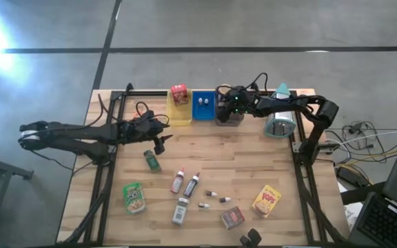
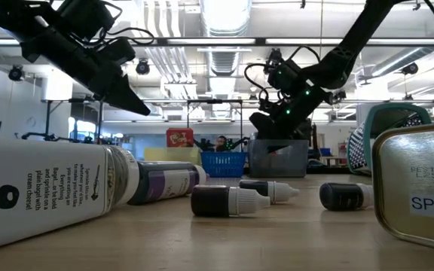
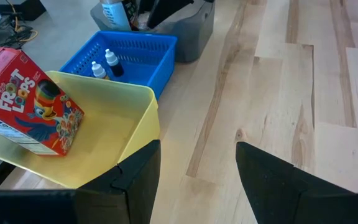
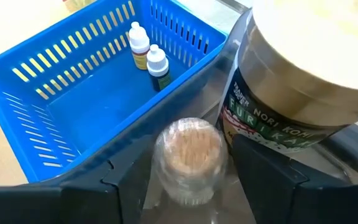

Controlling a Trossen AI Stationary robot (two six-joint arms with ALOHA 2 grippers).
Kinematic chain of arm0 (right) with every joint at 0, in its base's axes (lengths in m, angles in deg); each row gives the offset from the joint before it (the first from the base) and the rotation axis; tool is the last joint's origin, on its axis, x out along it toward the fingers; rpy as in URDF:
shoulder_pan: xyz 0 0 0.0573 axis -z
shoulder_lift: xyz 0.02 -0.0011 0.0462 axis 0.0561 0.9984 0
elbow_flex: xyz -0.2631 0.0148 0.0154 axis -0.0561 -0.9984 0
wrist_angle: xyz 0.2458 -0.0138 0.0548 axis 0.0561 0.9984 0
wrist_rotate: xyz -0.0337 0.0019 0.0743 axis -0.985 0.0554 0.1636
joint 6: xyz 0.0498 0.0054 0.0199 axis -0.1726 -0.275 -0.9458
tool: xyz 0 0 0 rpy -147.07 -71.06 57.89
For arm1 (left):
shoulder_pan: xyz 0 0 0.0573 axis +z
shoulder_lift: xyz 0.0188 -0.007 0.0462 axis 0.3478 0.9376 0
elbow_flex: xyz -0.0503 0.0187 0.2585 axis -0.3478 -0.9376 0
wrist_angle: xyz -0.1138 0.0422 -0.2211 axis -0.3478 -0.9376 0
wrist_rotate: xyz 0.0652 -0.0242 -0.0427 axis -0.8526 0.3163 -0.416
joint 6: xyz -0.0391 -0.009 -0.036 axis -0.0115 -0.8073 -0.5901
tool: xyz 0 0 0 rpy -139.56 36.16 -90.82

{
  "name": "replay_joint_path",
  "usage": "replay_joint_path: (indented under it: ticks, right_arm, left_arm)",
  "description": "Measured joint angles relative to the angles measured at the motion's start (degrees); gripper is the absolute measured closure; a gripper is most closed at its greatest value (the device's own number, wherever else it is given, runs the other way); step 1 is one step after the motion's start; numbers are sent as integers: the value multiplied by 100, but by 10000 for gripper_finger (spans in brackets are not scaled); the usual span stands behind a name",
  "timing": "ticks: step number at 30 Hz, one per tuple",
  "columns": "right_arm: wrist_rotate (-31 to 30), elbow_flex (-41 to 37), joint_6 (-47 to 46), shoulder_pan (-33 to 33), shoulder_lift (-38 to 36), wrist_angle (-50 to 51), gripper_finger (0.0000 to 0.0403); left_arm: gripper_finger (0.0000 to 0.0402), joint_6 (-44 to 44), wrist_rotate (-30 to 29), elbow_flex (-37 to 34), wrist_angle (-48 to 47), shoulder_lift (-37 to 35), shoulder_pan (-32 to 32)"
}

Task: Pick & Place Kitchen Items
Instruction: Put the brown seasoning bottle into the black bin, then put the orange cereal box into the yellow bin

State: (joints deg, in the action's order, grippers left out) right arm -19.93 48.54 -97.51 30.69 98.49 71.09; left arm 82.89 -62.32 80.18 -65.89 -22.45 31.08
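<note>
Inside slatted blue tray (image 4: 55,118), smooth vials (image 4: 148,55)

Robotics lab | ceiling ducts (image 2: 224,15), strip lights (industrial) | concrete floor (image 1: 253,27)

Two matte black jointed arms (image 1: 81,132) carry looped black cables, green indicator lights, and broad, flat, angular black fingers (image 3: 135,180).

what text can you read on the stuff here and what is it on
"Kellogg's FROOT LOOPS": red box in the yellow tray.
"NORI KOMI FURIKA…", cut off: jar over the grey tray.
"SPIC…", cut off: tin.
White bottle's print: too small.
</note>
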Motion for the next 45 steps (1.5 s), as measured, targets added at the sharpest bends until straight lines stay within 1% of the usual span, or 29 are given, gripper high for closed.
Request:
replay_joint_path:
  ticks: [10,14,30,45]
  right_arm:
    - [32,-7,-12,0,-26,29,161]
    - [111,-25,-65,-5,-179,169,159]
    - [55,-53,122,-197,-1312,928,207]
    - [42,-162,289,-808,-2501,1766,262]
  left_arm:
    - [186,1,-1,0,0,0,0]
    - [186,-1,0,0,0,0,0]
    - [186,1,0,0,0,0,0]
    - [186,1,0,0,0,0,0]
